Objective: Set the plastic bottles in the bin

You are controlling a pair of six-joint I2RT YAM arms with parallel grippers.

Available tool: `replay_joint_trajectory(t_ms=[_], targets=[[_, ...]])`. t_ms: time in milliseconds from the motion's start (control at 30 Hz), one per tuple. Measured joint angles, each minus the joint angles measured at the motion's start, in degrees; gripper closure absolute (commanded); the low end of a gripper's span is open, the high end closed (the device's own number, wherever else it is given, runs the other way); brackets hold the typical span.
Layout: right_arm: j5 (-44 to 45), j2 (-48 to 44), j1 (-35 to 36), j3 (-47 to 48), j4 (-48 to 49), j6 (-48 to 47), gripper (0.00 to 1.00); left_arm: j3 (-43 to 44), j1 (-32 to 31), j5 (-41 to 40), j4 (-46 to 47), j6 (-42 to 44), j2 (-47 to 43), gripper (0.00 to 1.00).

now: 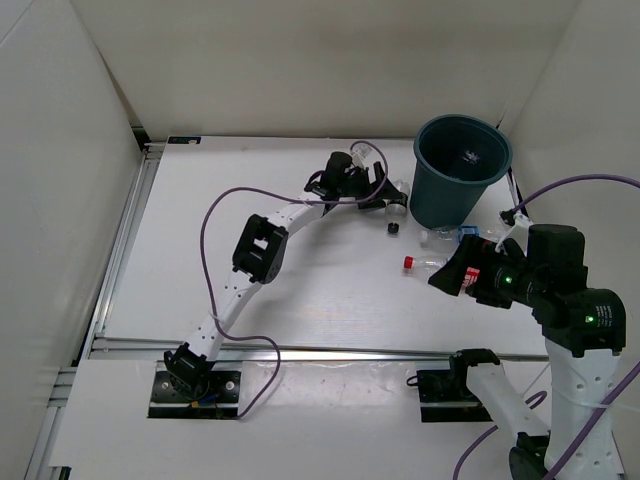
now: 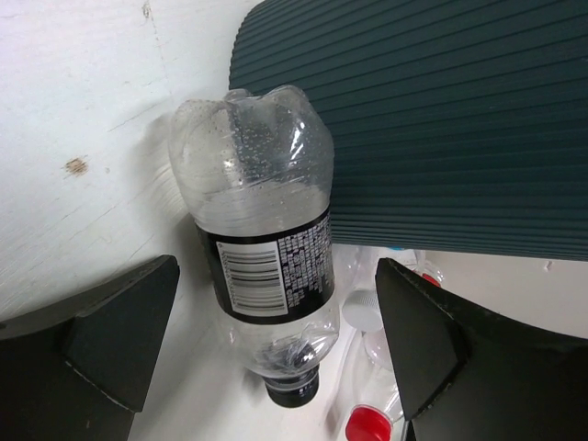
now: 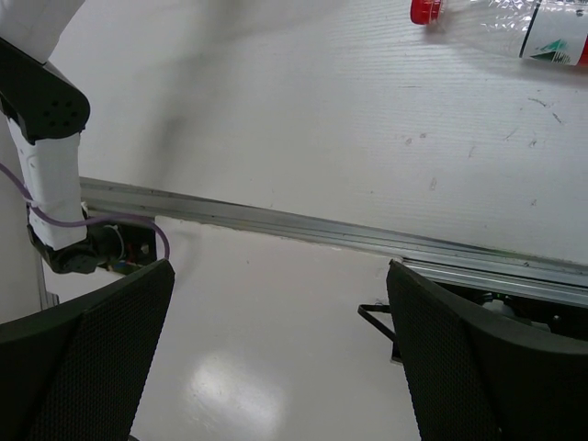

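- The bin (image 1: 452, 200) stands upright at the far right of the white table (image 1: 300, 290). Its ribbed teal wall (image 2: 441, 119) fills the upper right of the left wrist view.
- A purple cable (image 1: 215, 215) loops off the left arm, and an aluminium rail (image 3: 322, 234) crosses the table's near edge.
- A small black cap (image 1: 393, 228) shows on the table just left of the bin's foot. It is probably the cap (image 2: 292, 390) of the dark-label bottle, though the overhead view is too small to be sure.
- The dark-label bottle (image 2: 266, 266) lies on the table right beside the bin wall, base pointing away from the wrist camera and cap toward it.
- The left gripper (image 2: 276, 271) hangs over this bottle with its fingers (image 2: 119, 331) spread wide, one on each side. Neither touches the plastic.
- The bin wall stands close behind the right-hand finger.
- The red-capped bottle (image 1: 425, 263) lies on its side nearer the arms, and its cap (image 2: 367, 424) peeks in at the bottom of the left wrist view.
- A blue-label bottle (image 1: 450, 234) lies at the bin's foot, between the bin and the red-capped bottle.
- The right gripper (image 3: 278, 271) is spread open with nothing between its fingers. It sits on the near side of the red-capped bottle (image 3: 496, 23), apart from it.
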Motion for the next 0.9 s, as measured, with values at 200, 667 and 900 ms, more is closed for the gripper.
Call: replay_joint_trajectory(t_ms=[200, 667, 900], targets=[[1.0, 0.0, 0.5, 0.0, 0.0, 0.0, 0.00, 1.1, -1.0, -1.1, 1.3, -1.6, 1.0, 0.00], [3.6, 0.0, 1.1, 0.0, 0.0, 0.1, 0.00, 1.5, -2.0, -2.2, 4.2, -5.3, 2.5, 0.24], [4.0, 0.0, 1.1, 0.0, 0.0, 0.1, 0.00, 0.0, -2.3, -1.7, 6.0, -7.6, 2.9, 0.45]])
